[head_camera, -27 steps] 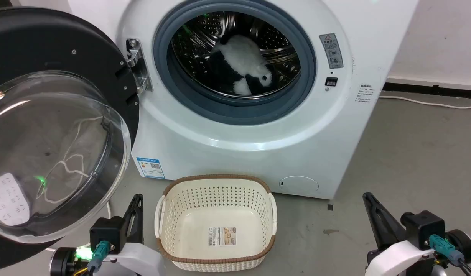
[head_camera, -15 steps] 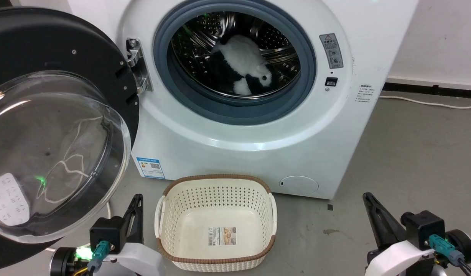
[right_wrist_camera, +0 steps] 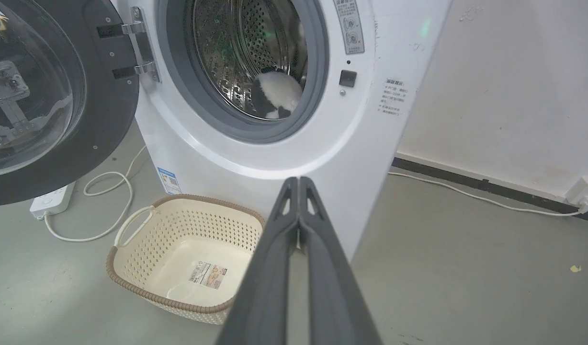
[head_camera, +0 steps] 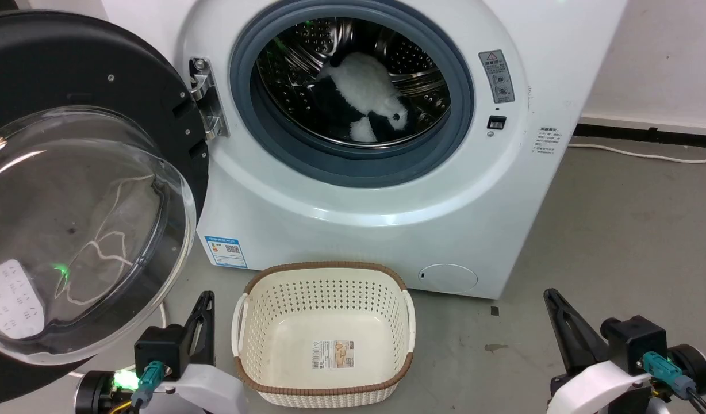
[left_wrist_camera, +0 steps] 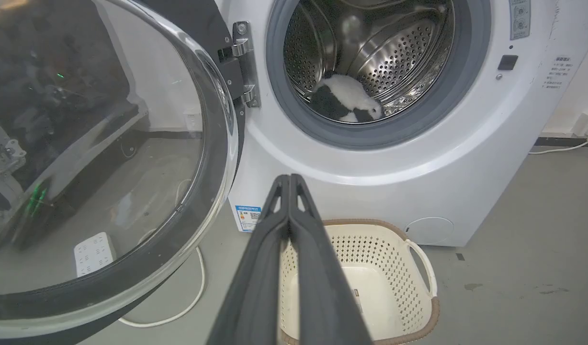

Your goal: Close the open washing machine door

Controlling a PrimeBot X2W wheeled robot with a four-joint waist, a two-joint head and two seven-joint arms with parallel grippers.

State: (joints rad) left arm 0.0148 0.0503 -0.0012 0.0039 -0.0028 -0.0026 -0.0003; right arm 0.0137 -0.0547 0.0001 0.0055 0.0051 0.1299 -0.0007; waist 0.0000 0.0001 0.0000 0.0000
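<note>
The washing machine (head_camera: 387, 201) is white, with a grey gasket around a steel drum that holds a black-and-white plush toy (head_camera: 364, 100). Its door (head_camera: 71, 190) stands wide open at the left, black rim and clear glass bowl facing me, hung on a metal hinge (head_camera: 206, 98). The door (left_wrist_camera: 102, 158) fills the left of the left wrist view and the door (right_wrist_camera: 50, 96) sits at the upper left of the right wrist view. My left gripper (head_camera: 206, 296) rests shut at the lower left, just below the door's glass. My right gripper (head_camera: 551, 294) is shut at the lower right, away from the machine.
A cream perforated basket (head_camera: 324, 287) with a brown rim sits on the floor before the machine, between my grippers. A white power strip (right_wrist_camera: 52, 201) and its cord (right_wrist_camera: 107, 191) lie on the grey floor under the door. A wall runs along the right.
</note>
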